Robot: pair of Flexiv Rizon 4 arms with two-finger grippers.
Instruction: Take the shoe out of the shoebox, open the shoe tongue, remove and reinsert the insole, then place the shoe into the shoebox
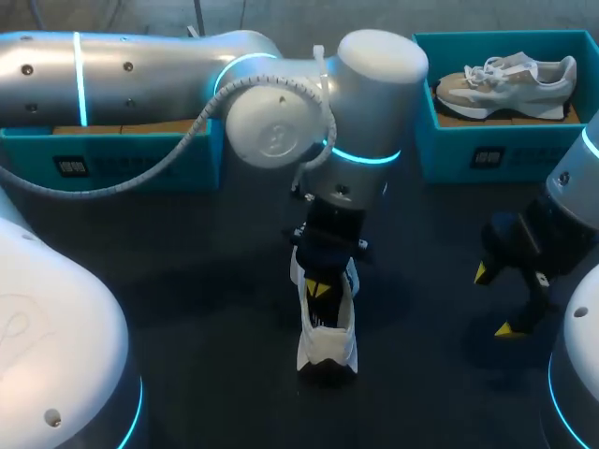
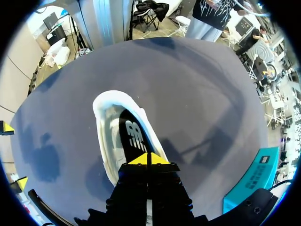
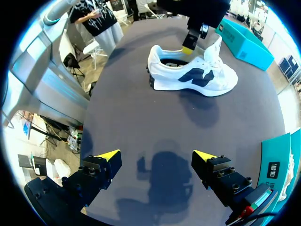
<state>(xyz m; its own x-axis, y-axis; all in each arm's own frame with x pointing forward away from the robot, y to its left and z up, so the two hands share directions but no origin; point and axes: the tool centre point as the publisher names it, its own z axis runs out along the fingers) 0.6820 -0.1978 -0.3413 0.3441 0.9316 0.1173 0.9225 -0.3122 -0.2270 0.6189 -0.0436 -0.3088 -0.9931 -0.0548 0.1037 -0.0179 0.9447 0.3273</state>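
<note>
A white shoe (image 1: 327, 339) with a dark side logo stands on the dark table (image 1: 187, 309) near the middle, heel toward me. My left arm reaches over it from the left. The left gripper (image 2: 148, 159) is at the shoe's opening, its yellow tips pressed together over a black insole (image 2: 134, 134), which lies inside the shoe (image 2: 106, 136). In the right wrist view the same shoe (image 3: 193, 75) lies ahead, with the left gripper (image 3: 188, 47) dipped into it. My right gripper (image 3: 157, 155) hangs open above bare table, well apart from the shoe, at the right (image 1: 493, 301).
A teal shoebox (image 1: 468, 150) at the back right holds a second, beige and white shoe (image 1: 510, 82). Another teal box (image 1: 122, 159) stands at the back left, mostly behind my left arm. Bare table lies between the shoe and the right gripper.
</note>
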